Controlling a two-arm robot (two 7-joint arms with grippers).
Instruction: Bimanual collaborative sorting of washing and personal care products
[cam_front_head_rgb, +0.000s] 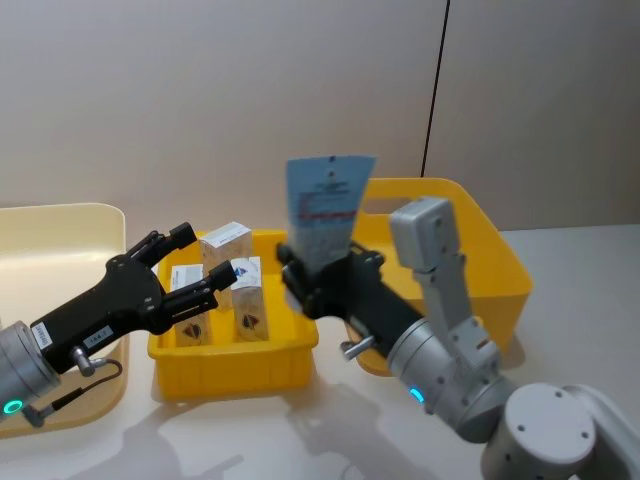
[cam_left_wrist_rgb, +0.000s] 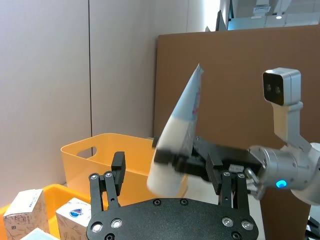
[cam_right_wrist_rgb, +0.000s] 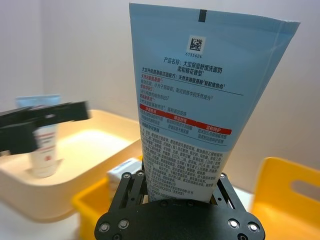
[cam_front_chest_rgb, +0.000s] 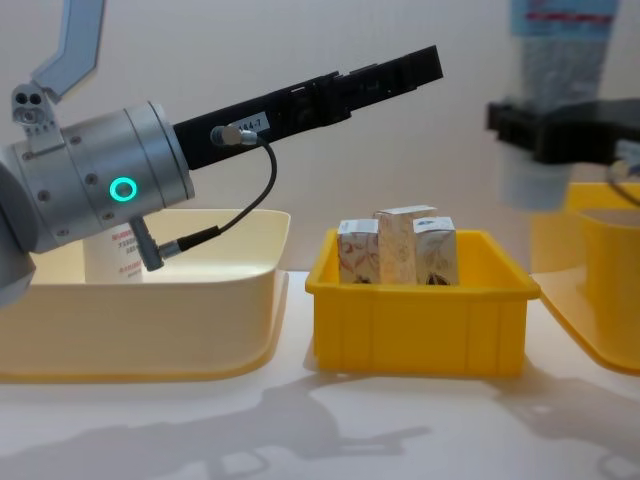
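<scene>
The head view looks forward and down from high up, onto the small bin (cam_front_head_rgb: 232, 365) and the wall (cam_front_head_rgb: 200, 100) beyond; the chest view sits lower, near the table (cam_front_chest_rgb: 300, 430), facing forward and close, so it sees that bin side-on; these two share the cartons (cam_front_head_rgb: 225, 243), the cream bin (cam_front_head_rgb: 60, 235) and the raised tube (cam_front_head_rgb: 328, 205); the left wrist view looks out along the left gripper (cam_left_wrist_rgb: 167, 165) toward the tube, near ahead; the right wrist view looks out over the right gripper (cam_right_wrist_rgb: 181, 177), the tube's printed back very close to the lens, the cream bin farther off; each wrist view catches the other arm's gripper.
</scene>
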